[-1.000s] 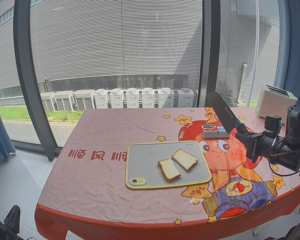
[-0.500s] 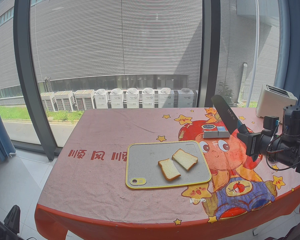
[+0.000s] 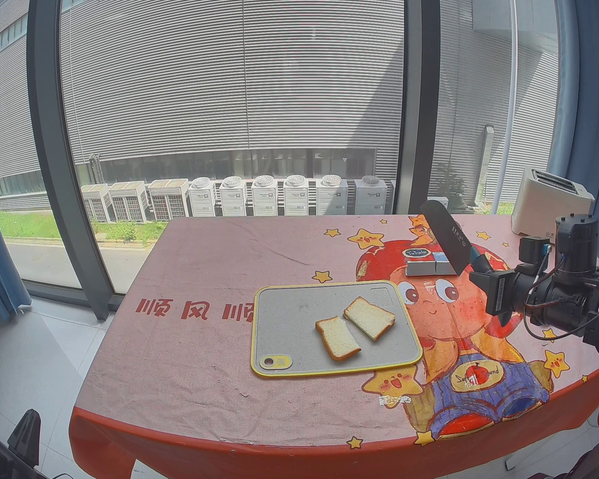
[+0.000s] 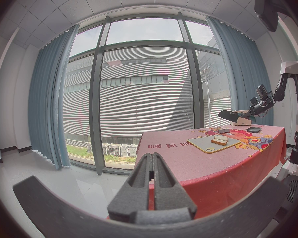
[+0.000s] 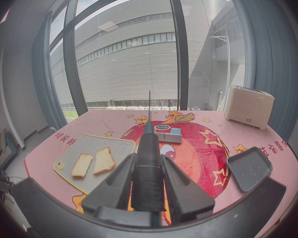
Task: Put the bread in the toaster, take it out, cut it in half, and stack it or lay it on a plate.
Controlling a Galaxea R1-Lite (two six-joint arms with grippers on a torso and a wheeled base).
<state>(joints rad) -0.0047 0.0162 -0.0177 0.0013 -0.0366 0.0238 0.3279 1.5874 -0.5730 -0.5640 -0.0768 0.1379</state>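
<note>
Grips knife (image 3: pixel 448 233) handle in right tool (image 5: pixel 148 169), blade tilted up. Finds bread halves (image 3: pixel 338 338) side by side on cutting board (image 3: pixel 289 320), left of that tool, nearest the right arm; left tool (image 4: pixel 151 172) closed, empty.

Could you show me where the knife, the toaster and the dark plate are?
knife (image 3: pixel 449 235): head view, on the middle of the black blade.
toaster (image 3: pixel 547 207): head view, on its pale side wall.
dark plate (image 5: pixel 249 168): right wrist view, on its bare floor.
</note>
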